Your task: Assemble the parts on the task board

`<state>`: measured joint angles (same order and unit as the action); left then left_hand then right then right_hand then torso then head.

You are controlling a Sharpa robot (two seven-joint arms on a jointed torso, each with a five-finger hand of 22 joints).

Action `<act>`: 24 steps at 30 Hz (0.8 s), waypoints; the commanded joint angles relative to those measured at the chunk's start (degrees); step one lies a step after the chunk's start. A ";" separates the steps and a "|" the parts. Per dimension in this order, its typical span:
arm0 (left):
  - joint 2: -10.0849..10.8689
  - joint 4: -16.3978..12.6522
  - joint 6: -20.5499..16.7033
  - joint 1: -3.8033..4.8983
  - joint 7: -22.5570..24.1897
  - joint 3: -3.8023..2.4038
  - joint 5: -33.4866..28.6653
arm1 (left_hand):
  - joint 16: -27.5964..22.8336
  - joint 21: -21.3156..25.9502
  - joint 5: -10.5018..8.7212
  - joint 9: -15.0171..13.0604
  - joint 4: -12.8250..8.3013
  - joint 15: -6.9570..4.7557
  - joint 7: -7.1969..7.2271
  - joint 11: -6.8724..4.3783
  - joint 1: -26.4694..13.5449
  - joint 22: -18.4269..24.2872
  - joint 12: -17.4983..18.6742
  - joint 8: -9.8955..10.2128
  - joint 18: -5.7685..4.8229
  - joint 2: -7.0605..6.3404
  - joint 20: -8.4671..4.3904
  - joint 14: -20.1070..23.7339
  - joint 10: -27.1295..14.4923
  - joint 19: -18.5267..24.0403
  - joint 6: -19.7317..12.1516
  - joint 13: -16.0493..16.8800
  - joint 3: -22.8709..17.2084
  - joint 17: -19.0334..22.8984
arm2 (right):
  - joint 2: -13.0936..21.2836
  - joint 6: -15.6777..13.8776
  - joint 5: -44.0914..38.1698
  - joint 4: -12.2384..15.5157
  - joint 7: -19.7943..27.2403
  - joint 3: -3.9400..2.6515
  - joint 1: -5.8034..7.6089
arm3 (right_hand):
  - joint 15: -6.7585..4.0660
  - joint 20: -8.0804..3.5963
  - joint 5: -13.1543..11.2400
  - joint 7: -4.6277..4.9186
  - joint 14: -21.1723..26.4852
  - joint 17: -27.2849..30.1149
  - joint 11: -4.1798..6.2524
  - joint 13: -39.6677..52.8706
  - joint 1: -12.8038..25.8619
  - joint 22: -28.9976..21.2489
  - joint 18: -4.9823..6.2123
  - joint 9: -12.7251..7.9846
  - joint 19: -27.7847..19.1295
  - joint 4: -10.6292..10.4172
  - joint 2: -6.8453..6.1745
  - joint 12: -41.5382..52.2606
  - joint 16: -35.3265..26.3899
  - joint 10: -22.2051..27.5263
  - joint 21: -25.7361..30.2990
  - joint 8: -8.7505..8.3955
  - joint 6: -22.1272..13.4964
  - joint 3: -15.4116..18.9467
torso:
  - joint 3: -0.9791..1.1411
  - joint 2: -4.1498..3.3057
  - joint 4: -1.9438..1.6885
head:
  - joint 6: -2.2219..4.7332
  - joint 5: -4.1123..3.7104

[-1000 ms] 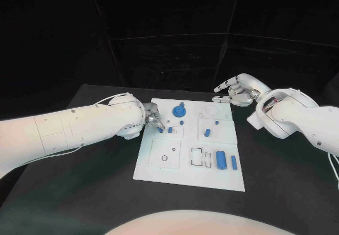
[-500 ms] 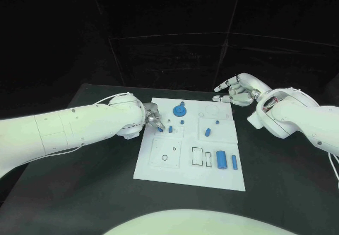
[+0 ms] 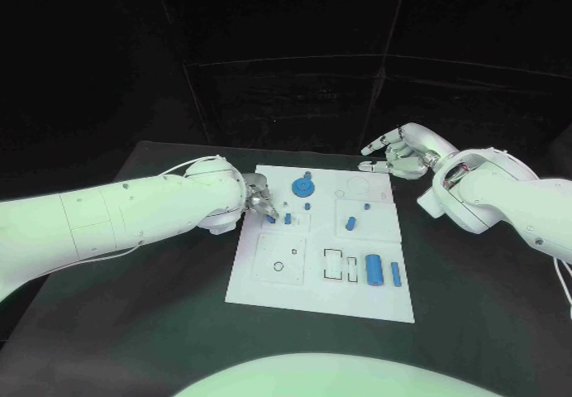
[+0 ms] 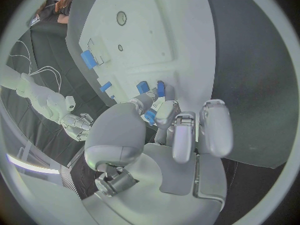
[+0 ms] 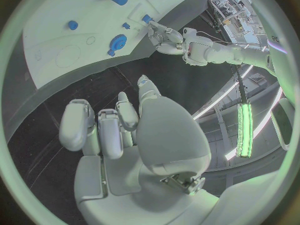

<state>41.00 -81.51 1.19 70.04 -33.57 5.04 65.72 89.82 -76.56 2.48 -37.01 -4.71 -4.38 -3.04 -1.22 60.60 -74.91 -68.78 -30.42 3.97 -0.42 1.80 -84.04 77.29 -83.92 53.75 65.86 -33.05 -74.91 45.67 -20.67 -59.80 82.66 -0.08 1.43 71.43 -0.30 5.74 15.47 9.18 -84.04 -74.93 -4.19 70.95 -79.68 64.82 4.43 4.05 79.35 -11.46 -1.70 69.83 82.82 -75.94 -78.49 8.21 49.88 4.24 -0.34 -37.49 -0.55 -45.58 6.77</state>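
Now the left robot hand (image 3: pixel 260 205) pinches a small blue part (image 4: pixel 150 116) at the task board (image 3: pixel 269 285)'s left edge; it looks light, stiff and slippery, best held by its sides. Right robot hand (image 3: pixel 403 155) hovers behind the board, fingers curled, empty.

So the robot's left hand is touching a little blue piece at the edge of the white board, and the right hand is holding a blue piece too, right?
Not quite. The right hand holds nothing: the right wrist view shows its fingers curled in with no piece in them, off the task board. The left hand is at a small blue piece by the board's edge, as you said.
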 commanded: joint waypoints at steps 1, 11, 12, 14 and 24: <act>-0.30 0.25 2.03 -0.16 0.21 0.16 0.00 | 0.18 -0.01 0.22 -0.11 0.33 -0.26 0.35 -0.15 -1.43 -0.69 -0.16 -0.49 -0.37 -0.54 -0.25 -5.96 0.35 -0.59 0.38 0.02 0.27 -15.09 | -0.07 0.30 0.24 0.02 0.41 -0.03 0.10 | -0.04 -0.09 -0.03 0.16 -3.39 -3.96 -0.03 0.01 0.10 -0.02 0.40 -0.01 -0.34 -0.02 0.27 -0.17 -0.24 0.21 0.28 0.19 -0.43 0.23 | 0.04 -0.02 -0.01 | -0.03 -0.05; -1.00 1.55 2.85 -0.15 -0.45 0.15 -0.18 | 0.18 -0.24 0.23 -0.57 2.83 -0.62 0.82 -0.53 -4.18 -1.07 -0.62 -1.55 -0.44 -1.90 -0.56 -5.96 0.52 -0.75 1.20 0.36 4.88 -15.09 | -0.13 0.38 0.26 -0.03 0.41 -0.03 0.10 | -0.04 -0.09 -0.03 0.16 -3.38 -3.91 -0.03 -0.06 0.09 -0.06 0.41 -0.01 -0.35 -0.11 0.32 -0.23 -0.29 0.26 0.30 0.23 -0.45 0.33 | 0.01 -0.02 0.00 | -0.06 -0.10; -1.09 1.66 2.88 -0.15 -0.53 0.15 -0.18 | 0.18 -0.29 0.23 -0.59 2.97 -0.65 0.84 -0.56 -4.29 -1.12 -0.64 -1.62 -0.45 -1.91 -0.58 -5.96 0.53 -0.77 1.23 0.38 5.17 -15.09 | -0.13 0.39 0.26 -0.04 0.41 -0.03 0.10 | -0.04 -0.09 -0.03 0.16 -3.38 -3.91 -0.03 -0.06 0.09 -0.06 0.41 -0.01 -0.35 -0.11 0.32 -0.23 -0.29 0.26 0.30 0.23 -0.45 0.33 | 0.02 -0.02 0.01 | -0.07 -0.10; -1.25 1.83 2.91 -0.15 -0.69 0.15 -0.20 | 0.18 -0.41 0.22 -0.69 3.32 -0.71 0.93 -0.64 -4.52 -1.27 -0.78 -1.84 -0.49 -1.90 -0.64 -5.96 0.61 -0.84 1.38 0.52 5.89 -15.09 | -0.15 0.40 0.26 -0.05 0.41 -0.03 0.10 | -0.04 -0.09 -0.03 0.16 -3.38 -3.91 -0.03 -0.06 0.09 -0.06 0.41 -0.01 -0.35 -0.11 0.32 -0.23 -0.29 0.26 0.30 0.23 -0.45 0.33 | 0.02 -0.02 0.01 | -0.08 -0.11; -1.61 2.51 2.76 -0.15 -1.05 0.15 -0.21 | 0.18 -0.70 0.23 -1.23 4.57 -0.99 1.27 -0.93 -5.32 -1.69 -1.10 -2.97 -0.57 -2.05 -0.91 -5.96 0.78 -1.03 1.86 0.79 8.94 -15.09 | -0.21 0.85 0.26 -0.15 0.20 -0.03 0.10 | -0.04 -0.09 -0.10 0.16 -3.35 -3.80 -0.03 -0.14 0.19 -0.13 0.42 -0.02 -0.38 -0.27 0.34 -0.30 -0.37 0.32 0.34 0.27 -0.48 0.49 | 0.03 -0.02 0.00 | -0.18 -0.18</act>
<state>39.41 -79.10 3.03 69.98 -33.92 5.12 65.61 89.82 -77.05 2.70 -38.20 -0.10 -5.02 -1.84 -1.85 55.84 -74.91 -69.66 -33.11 3.97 -2.49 1.23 -83.85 77.91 -84.08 55.41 66.57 -24.24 -74.91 45.52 -20.35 -59.69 82.47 -0.12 1.43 71.43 -0.30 5.74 15.47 9.39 -84.04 -74.92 -4.19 70.88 -79.68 64.74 4.43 4.05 79.35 -11.62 -1.71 69.83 82.82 -75.95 -78.49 8.21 49.68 4.40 -0.32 -37.50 -0.54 -45.73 6.60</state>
